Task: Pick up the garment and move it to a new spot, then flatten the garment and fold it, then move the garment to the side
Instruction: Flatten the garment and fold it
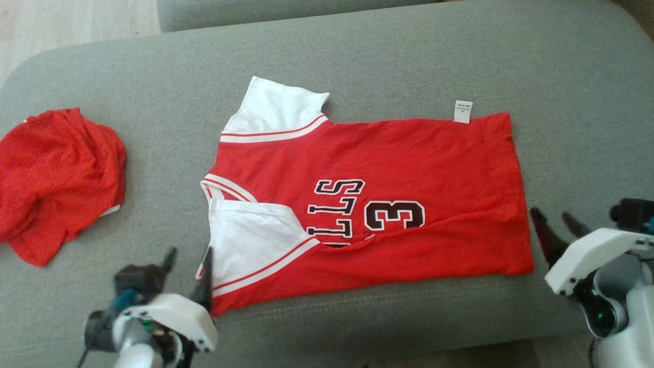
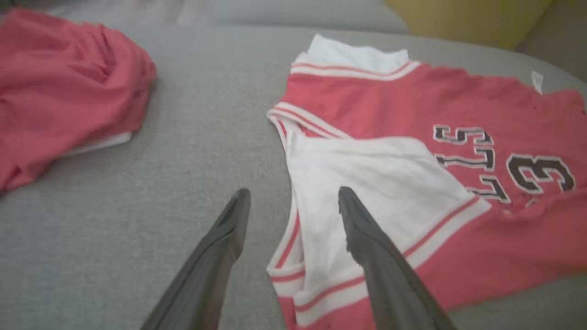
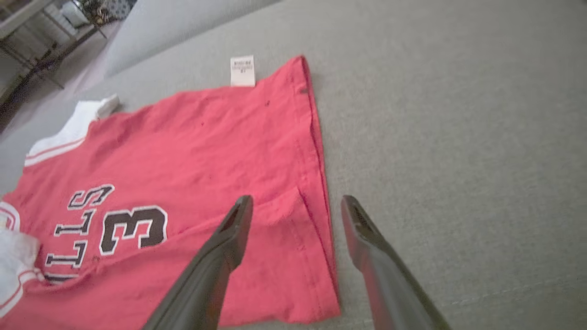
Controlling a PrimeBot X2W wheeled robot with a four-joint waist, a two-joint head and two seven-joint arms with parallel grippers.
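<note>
the jersey (image 1: 409, 153) lies spread between our left tool (image 1: 190, 253), wide open and empty at its sleeve, and our right tool (image 1: 551, 213), likewise at its hem.

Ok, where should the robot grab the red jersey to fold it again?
Probably the far long edge of the red jersey; the near edge is already folded over. Left pincer on the far white sleeve, right pincer on the hem corner by the white label, each sliding a finger under from the far side, since the cloth lies flat.

White wrist shells (image 1: 179, 314), dark tapered fingers (image 2: 215, 261)
</note>
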